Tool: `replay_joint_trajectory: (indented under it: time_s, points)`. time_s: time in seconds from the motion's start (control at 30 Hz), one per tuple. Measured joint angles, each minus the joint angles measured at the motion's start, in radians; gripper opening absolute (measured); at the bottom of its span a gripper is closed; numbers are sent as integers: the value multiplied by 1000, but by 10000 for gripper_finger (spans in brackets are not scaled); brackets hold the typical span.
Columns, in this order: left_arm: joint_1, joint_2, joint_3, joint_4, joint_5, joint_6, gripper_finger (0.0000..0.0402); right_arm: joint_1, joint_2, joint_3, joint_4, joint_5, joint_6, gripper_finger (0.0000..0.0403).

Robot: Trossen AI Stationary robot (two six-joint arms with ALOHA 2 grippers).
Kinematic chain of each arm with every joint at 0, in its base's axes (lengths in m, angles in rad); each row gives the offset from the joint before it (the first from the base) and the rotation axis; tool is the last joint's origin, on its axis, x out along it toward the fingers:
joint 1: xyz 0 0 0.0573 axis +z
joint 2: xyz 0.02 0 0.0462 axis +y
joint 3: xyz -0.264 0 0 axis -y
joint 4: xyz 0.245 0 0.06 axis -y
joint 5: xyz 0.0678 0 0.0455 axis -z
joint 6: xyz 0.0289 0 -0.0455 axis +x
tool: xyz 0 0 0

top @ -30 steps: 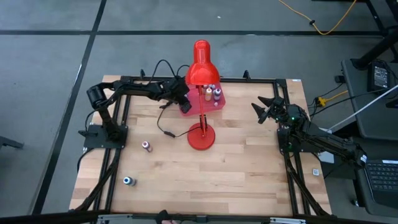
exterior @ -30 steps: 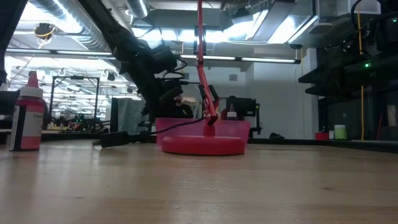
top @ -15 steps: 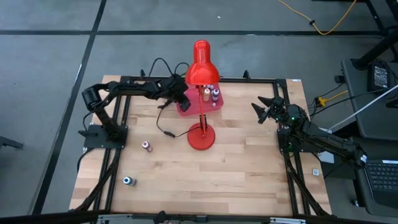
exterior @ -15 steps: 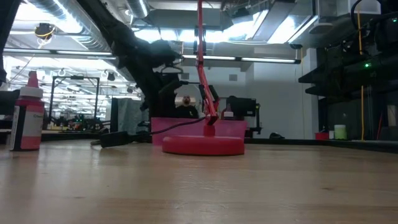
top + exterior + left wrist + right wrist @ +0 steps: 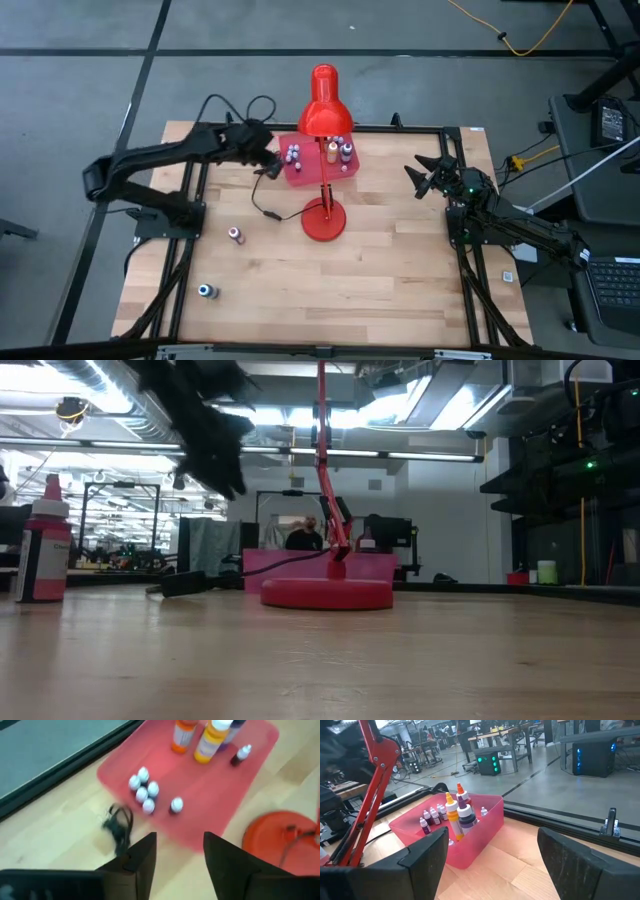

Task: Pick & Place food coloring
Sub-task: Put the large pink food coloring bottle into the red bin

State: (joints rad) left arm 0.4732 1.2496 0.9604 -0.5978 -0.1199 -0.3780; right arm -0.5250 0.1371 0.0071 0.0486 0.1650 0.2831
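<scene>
Food coloring bottles (image 5: 144, 794) stand in a small cluster of pale caps inside the pink tray (image 5: 210, 820), directly ahead of and below the left gripper (image 5: 180, 851), whose two dark fingers (image 5: 145, 857) are parted with nothing between them. Farther from this gripper, at the tray's opposite side, stand taller bottles (image 5: 207, 740) with orange and dark bodies and one more tiny bottle (image 5: 242, 754). From above, the left gripper (image 5: 262, 152) hangs just beside the tray's edge, on the side away from the red desk lamp (image 5: 324, 160); a black cable (image 5: 262, 195) lies on the wood near it. Two further small bottles lie well apart from the tray, back toward the left arm's base: one pink-bodied (image 5: 236, 235), one blue-bodied (image 5: 205, 291). The right gripper (image 5: 425, 174) waits at the table's (image 5: 400, 270) far side, its fingers (image 5: 427, 857) spread wide and empty, facing the tray and its bottles.
</scene>
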Motion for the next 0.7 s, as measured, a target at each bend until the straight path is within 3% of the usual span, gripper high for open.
replay_joint_trajectory:
  time_s: [0.13, 0.33, 0.47, 0.7]
  points:
    - [-77, -93, 0, -143, -19, -94, 189, 0, 0, 0, 0, 0, 0, 306]
    - [-234, -138, 0, -418, 19, -390, 239, 0, 0, 0, 0, 0, -1, 306]
    - [-349, -138, 0, -522, 13, -592, 246, 0, 0, 0, 0, 0, 0, 306]
    - [-502, -118, 0, -556, 35, -839, 236, 0, 0, 0, 0, 0, -1, 306]
